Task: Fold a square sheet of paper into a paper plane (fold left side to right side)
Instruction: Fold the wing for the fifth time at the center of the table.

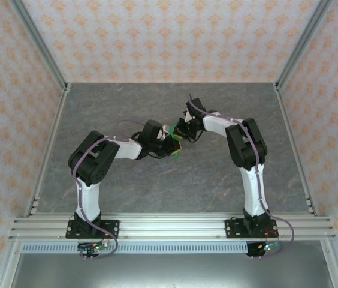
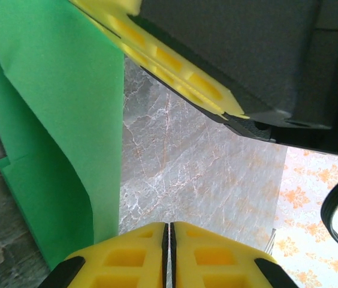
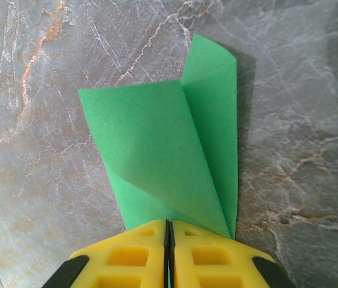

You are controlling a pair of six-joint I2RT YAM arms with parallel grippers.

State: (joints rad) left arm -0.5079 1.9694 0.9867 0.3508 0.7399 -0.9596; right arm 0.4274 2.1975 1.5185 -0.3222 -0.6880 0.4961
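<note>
Pressing on one creased green sheet (image 3: 157, 144): right pincer (image 3: 168, 225); left pincer (image 2: 169, 228) closed, sheet beside it; two pincers.

Counter (image 1: 157, 192): grey marble-look top with pale and rust-coloured veining. Near edge: aluminium rail (image 1: 169, 227) carrying the left arm base (image 1: 91, 228) and right arm base (image 1: 250, 227). Mid-counter: square sheet of paper (image 3: 157, 144), bright green, folded over. It touches the surface.

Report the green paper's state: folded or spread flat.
Folded. The green paper shows overlapping flaps and a crease, one end under the shut right gripper.
</note>
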